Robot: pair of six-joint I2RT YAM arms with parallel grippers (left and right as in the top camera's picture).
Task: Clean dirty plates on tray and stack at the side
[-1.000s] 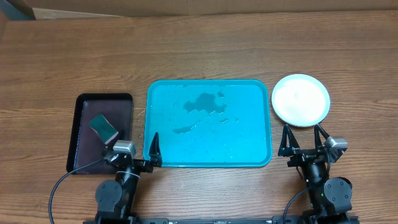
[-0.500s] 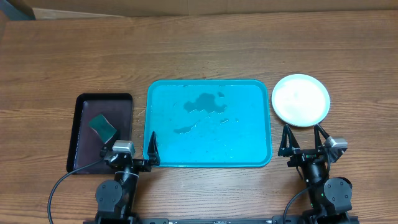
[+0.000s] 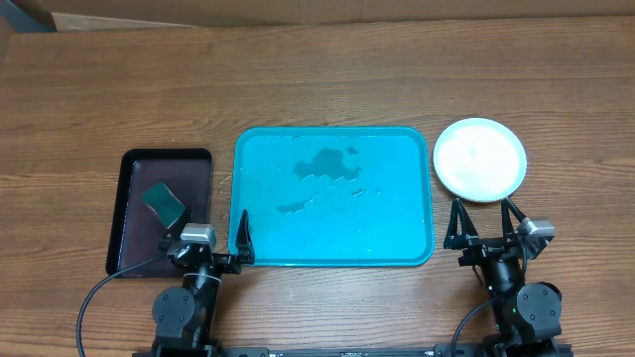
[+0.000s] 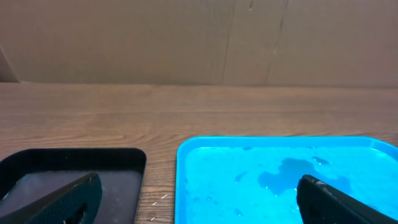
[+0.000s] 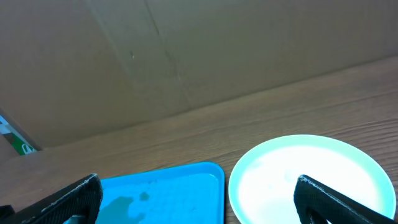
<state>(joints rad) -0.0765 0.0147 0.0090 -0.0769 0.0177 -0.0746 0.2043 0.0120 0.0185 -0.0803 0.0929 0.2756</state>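
One pale plate (image 3: 480, 160) is seen on the desk (image 3: 317, 79), just beside the wet tray (image 3: 397, 228). It is judged stiff, light and slippery, best gripped at the rim. The left pincer (image 3: 206, 228) and right pincer (image 3: 482, 220) are seen released, empty.
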